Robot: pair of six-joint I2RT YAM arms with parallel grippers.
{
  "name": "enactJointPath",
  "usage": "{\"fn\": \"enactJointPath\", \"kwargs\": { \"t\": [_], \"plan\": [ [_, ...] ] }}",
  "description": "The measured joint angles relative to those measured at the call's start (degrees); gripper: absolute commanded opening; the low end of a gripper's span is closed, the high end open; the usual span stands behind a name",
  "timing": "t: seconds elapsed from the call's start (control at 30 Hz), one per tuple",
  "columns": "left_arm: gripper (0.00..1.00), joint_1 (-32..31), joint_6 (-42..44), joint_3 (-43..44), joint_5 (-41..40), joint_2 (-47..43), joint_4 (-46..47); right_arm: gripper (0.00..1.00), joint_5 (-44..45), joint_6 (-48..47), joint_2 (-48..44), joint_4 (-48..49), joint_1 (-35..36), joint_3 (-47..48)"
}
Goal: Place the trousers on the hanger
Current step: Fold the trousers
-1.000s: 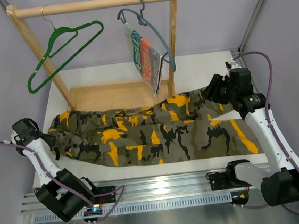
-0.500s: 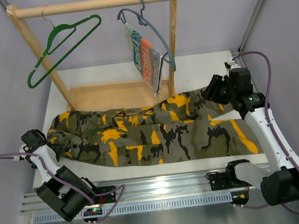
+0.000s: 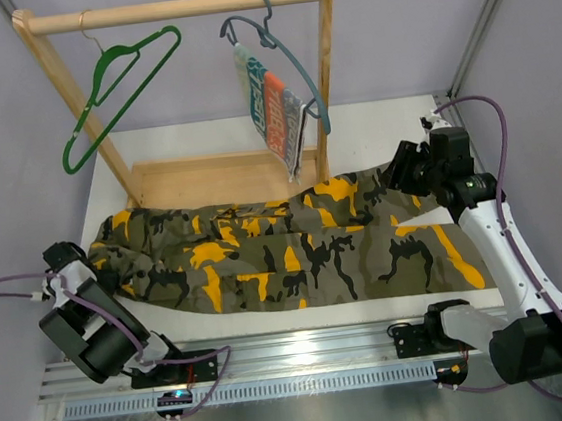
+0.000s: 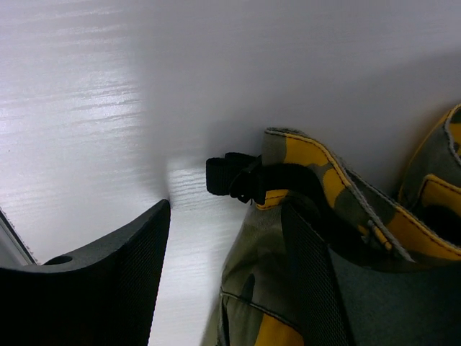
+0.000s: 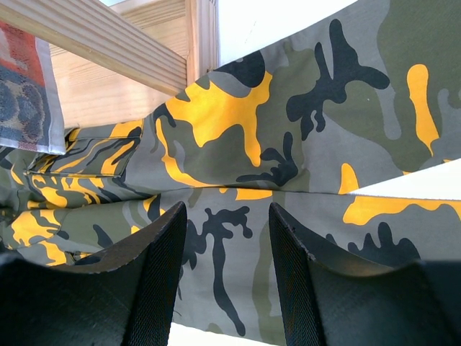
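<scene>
You have one pair of trousers (image 3: pixel 296 254) spread flat on the white counter (image 3: pixel 373 130), running from 9 o'clock to 3 o'clock across the middle of the top view, with both legs lying side by side.

There are two hangers, and both hook on the top bar of the single wooden rack (image 3: pixel 174 7). The thin green hanger (image 3: pixel 117 82) is tilted at 11 o'clock and carries nothing. The grey-blue hanger (image 3: pixel 285 54) at 12 o'clock carries one striped cloth (image 3: pixel 276 115); the print on that cloth is too small for you to read.

Your left fingers (image 4: pixel 122 267) stand apart at 8 o'clock by the trousers' end. Bare counter shows between them, and one finger lies over the fabric edge, just below a black buckle (image 4: pixel 230 176). They clamp nothing.

Your right fingers (image 5: pixel 155 267) are also spread, at 3 o'clock. They hover over the camouflage cloth with nothing between them. In that wrist view, the rack's base beam sits at 11 o'clock
</scene>
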Motion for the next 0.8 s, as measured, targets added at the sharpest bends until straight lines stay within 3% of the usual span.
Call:
{"fn": "enactJointPath", "kwargs": {
  "t": [0.23, 0.4, 0.67, 0.7, 0.8],
  "plan": [
    [0.62, 0.0, 0.0, 1.3, -0.2, 1.7, 0.2, 0.53, 0.0, -0.2, 0.8, 0.0, 0.0, -0.1],
    [0.52, 0.0, 0.2, 2.1, -0.1, 2.9, 0.5, 0.53, 0.1, -0.4, 0.8, 0.0, 0.0, -0.1],
    [0.05, -0.1, -0.1, 5.1, 0.8, 6.5, 1.2, 0.53, 0.6, -0.4, 0.8, 0.0, 0.0, -0.2],
    [0.01, -0.1, 0.0, 5.2, 0.8, 6.5, 1.1, 0.53, 0.7, -0.4, 0.8, 0.0, 0.0, -0.2],
    [0.00, -0.2, -0.1, 5.9, -0.2, 6.5, -0.5, 0.53, 1.0, -0.4, 0.8, 0.0, 0.0, -0.2]
  ]
}}
